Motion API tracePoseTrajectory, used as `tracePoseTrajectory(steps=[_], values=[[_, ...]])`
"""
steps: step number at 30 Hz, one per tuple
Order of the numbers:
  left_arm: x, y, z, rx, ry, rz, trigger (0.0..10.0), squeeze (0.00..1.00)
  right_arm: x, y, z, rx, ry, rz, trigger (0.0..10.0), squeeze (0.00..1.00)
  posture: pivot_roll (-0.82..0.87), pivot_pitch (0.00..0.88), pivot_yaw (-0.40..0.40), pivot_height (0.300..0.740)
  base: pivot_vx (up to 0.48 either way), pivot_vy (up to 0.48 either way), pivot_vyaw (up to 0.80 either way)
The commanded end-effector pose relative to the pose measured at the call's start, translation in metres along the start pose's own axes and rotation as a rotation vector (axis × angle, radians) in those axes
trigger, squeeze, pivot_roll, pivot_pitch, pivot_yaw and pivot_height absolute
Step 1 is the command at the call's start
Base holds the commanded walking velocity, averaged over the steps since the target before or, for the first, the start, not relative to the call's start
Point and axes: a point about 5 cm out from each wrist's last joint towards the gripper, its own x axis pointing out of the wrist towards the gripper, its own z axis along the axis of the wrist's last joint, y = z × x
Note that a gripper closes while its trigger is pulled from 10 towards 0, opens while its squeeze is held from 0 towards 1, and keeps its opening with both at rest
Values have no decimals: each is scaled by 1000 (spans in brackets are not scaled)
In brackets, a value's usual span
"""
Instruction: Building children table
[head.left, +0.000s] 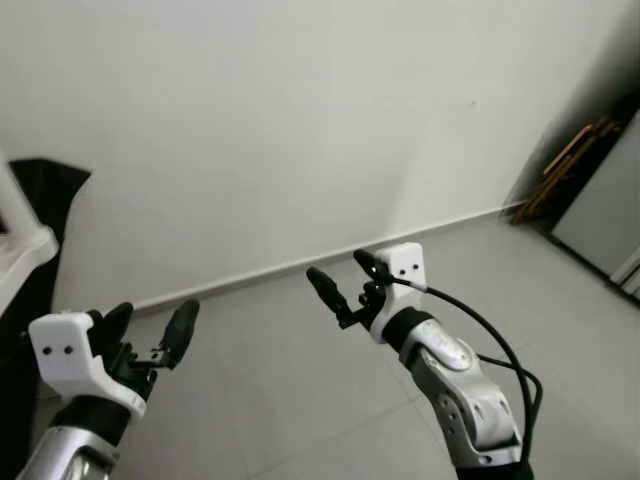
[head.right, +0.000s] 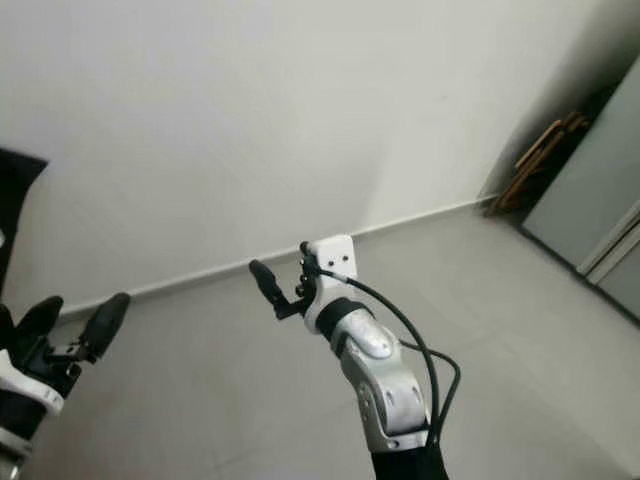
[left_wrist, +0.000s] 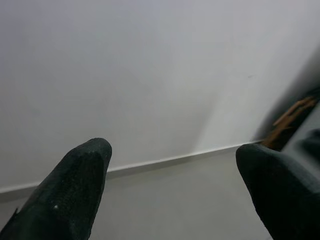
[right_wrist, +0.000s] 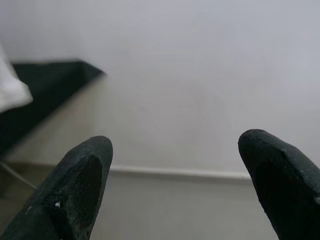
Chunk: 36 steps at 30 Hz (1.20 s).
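Left eye view: both arms are raised before a bare white wall above a grey tiled floor. The left gripper is held with fingers spread, nothing between them; the right gripper is likewise parted and empty. Brown wooden pieces, possibly table parts, are leaned in the far right corner, well apart from both grippers.
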Motion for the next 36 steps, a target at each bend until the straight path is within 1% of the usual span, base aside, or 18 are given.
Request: tracePoseTrajectory(steps=[1,2,4,5,6,8,10,13,14,19,20,21,22,24,25,30,36], values=[[-3,5,1,16,4,27,10000,0,3,16,5,-27,-29,112,10000,0,-147,80,-84,740,349,0,775],[-3,5,1,16,4,27,10000,0,3,16,5,-27,-29,112,10000,0,-147,80,-84,740,349,0,775],[-4,4,1,16,4,27,10000,0,3,21,6,-55,-29,167,10000,0,-146,81,-83,740,349,0,775],[-4,4,1,16,4,27,10000,0,3,21,6,-55,-29,167,10000,0,-146,81,-83,740,349,0,775],[-4,4,1,15,4,26,10000,0,3,23,6,-55,-28,197,10000,0,-146,80,-84,740,349,0,775],[-3,4,1,15,4,24,10000,0,2,26,7,-83,-26,265,10000,0,-148,81,-83,740,349,0,775],[-3,4,1,15,4,24,10000,0,1,27,8,-91,-25,280,10000,0,-148,81,-83,740,341,0,775],[-3,3,1,21,7,13,10000,0,0,27,11,-152,-23,372,10000,0,-144,81,-86,740,291,0,775],[-3,3,1,21,7,13,10000,0,0,27,11,-152,-23,372,10000,0,-144,81,-86,740,240,0,775],[-4,-1,1,33,1,-9,10000,0,-1,18,20,-280,-9,490,10000,0,-141,79,-94,740,0,0,775],[-4,-1,1,33,1,-9,10000,0,-1,18,20,-280,-9,490,10000,0,-141,79,-94,740,0,0,775],[-4,-2,1,36,-1,-12,10000,0,-2,14,21,-344,10,518,10000,0,-141,79,-96,740,0,0,775],[-4,-3,1,37,-2,-13,10000,0,-2,12,22,-367,13,520,10000,0,-140,79,-97,740,0,0,775],[-4,-3,1,39,-2,-14,10000,0,-2,10,22,-383,17,523,10000,0,-140,79,-98,740,0,0,775],[-4,-3,1,39,-2,-17,10000,0,-2,7,22,-442,41,545,10000,0,-140,78,-98,740,0,0,775],[-4,-4,1,41,0,-26,10000,0,-5,4,20,-479,79,599,10000,0,-140,79,-96,740,0,0,775],[-4,-6,0,40,3,-33,10000,0,-8,2,21,-488,99,662,10000,0,-152,81,-102,740,0,0,775]])
